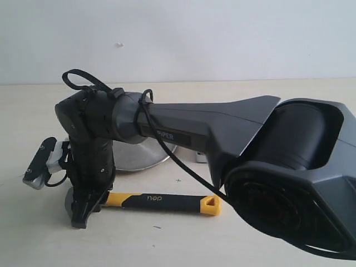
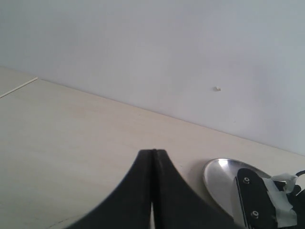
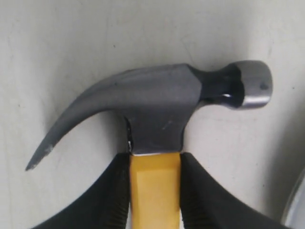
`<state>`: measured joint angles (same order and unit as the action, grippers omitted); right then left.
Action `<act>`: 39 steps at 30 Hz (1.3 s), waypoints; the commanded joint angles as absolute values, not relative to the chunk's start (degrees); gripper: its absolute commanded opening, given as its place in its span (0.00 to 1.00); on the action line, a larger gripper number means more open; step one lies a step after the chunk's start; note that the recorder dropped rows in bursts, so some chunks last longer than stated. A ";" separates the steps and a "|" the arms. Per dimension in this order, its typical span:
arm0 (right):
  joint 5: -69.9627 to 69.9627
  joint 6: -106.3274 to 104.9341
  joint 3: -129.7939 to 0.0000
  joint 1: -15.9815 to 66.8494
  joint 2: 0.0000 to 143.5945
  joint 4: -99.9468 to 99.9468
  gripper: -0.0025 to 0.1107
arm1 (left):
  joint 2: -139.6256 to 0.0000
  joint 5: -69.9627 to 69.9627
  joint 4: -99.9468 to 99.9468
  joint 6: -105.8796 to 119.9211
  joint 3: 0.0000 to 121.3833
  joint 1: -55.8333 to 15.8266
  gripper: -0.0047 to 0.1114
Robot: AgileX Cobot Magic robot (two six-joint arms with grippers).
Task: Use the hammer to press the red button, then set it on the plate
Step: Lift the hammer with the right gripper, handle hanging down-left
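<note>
The hammer (image 1: pixel 167 202) lies flat on the pale table, its yellow end pointing right and its dark steel head (image 3: pixel 157 107) at the left. My right gripper (image 1: pixel 83 214) reaches down from a long arm crossing the scene. It is shut on the hammer's yellow neck (image 3: pixel 155 186) just below the head, with a finger (image 3: pixel 109 200) pressed to each side. Behind the arm lies the silver plate (image 1: pixel 142 157), partly hidden by it. My left gripper (image 2: pixel 153 155) is shut on nothing above bare table, left of the plate (image 2: pixel 220 180). The red button is hidden from view.
The right arm's bulky housing (image 1: pixel 300 178) fills the right of the exterior view. A small pale object (image 1: pixel 201 158) peeks out beneath the arm beside the plate. A taped wrist camera (image 1: pixel 40 164) juts out left of the right gripper. A white wall stands behind the table.
</note>
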<state>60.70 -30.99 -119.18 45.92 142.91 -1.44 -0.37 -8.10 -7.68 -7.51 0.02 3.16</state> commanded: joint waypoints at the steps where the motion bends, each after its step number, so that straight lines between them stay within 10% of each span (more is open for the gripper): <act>1: 59.85 -25.47 -119.20 45.96 137.84 -6.62 0.02 | 0.00 -8.14 -7.88 -7.36 0.00 2.78 0.04; 12: 46.67 -4.27 -116.73 45.96 125.11 -5.08 0.02 | 0.00 -8.14 -7.88 -7.36 0.00 2.78 0.04; 39: -16.87 3.48 -48.46 43.98 81.84 -17.97 0.02 | 0.00 -8.14 -7.88 -7.36 0.00 2.78 0.04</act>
